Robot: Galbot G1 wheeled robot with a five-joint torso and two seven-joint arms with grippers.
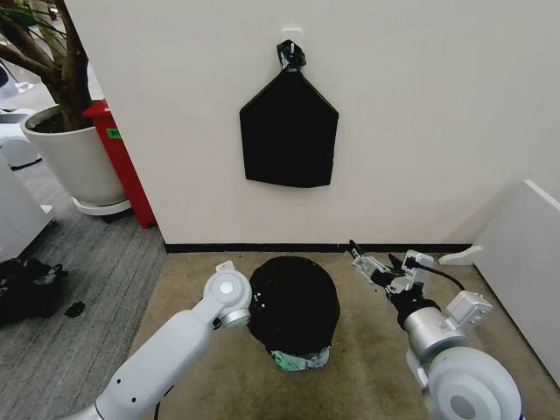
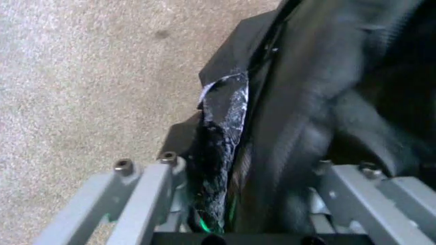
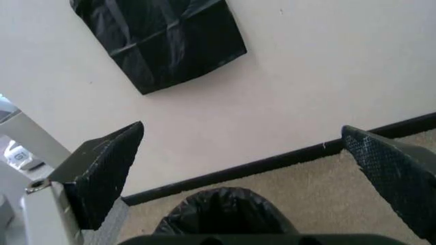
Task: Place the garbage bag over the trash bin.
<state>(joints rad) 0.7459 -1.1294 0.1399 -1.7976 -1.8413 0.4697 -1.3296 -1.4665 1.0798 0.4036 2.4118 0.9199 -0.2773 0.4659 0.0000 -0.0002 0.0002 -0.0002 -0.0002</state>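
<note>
The trash bin stands on the carpet in front of me, wrapped in the glossy black garbage bag (image 1: 293, 302); only the bin's pale greenish base (image 1: 300, 359) peeks out below. My left gripper (image 1: 255, 306) presses against the bag's left side. In the left wrist view it (image 2: 232, 204) is partly open around a wrinkled fold of the garbage bag (image 2: 307, 102). My right gripper (image 1: 383, 261) hovers open to the right of the bin, apart from it. The right wrist view has those black pads (image 3: 109, 163) spread wide, nothing between them, and the bagged bin top (image 3: 221, 214) below.
A flat black house-shaped bundle (image 1: 289, 131) hangs on the wall behind the bin. A large white plant pot (image 1: 74, 162) and a red object (image 1: 122, 157) stand at the far left. A white panel (image 1: 525, 254) borders the right. A dark crumpled heap (image 1: 26, 289) lies on the grey floor.
</note>
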